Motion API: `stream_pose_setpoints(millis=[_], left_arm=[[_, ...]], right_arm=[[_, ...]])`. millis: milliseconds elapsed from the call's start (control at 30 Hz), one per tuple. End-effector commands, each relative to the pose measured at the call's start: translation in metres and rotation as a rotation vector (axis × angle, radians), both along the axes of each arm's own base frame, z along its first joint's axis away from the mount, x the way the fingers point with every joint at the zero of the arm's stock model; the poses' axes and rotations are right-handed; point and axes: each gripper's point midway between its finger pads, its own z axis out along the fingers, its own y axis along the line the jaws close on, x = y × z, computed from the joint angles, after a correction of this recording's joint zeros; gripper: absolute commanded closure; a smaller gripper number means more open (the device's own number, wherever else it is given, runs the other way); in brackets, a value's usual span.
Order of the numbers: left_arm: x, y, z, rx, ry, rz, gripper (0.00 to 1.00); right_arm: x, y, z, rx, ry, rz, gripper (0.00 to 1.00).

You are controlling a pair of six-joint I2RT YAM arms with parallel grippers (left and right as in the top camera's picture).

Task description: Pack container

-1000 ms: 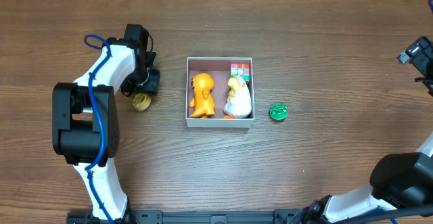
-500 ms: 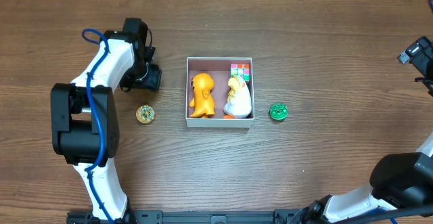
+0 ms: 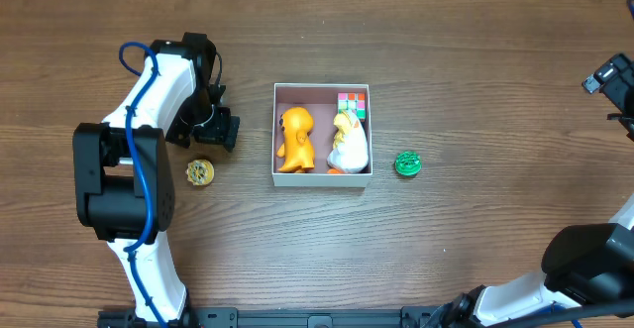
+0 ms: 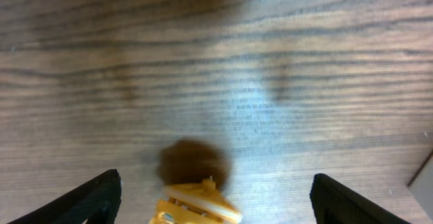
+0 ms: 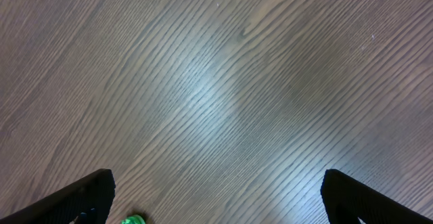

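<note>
Both claws we saw gaping wide and empty, the left claw (image 3: 212,131) just beside a yellow disc (image 3: 200,172), the right claw (image 5: 214,200) well away, with the container (image 3: 319,98) between them, nearer the left.

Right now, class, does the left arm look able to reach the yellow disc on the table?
Probably yes: the yellow disc lies right beside the left tool, whose jaws stand open, with nothing between.
</note>
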Motion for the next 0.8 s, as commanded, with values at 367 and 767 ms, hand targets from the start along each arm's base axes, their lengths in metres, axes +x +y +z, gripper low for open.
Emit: stream_pose_setpoints(millis=[367, 767], left_arm=[[-0.010, 0.011, 0.083, -0.009, -0.090, 0.032, 0.02], [-0.039, 0.005, 0.077, -0.065, -0.004, 0.020, 0.00]], right_arm=[[-0.001, -0.001, 0.002, -0.008, -0.005, -0.006, 0.00], [0.000, -0.001, 0.002, -0.008, -0.006, -0.006, 0.00]])
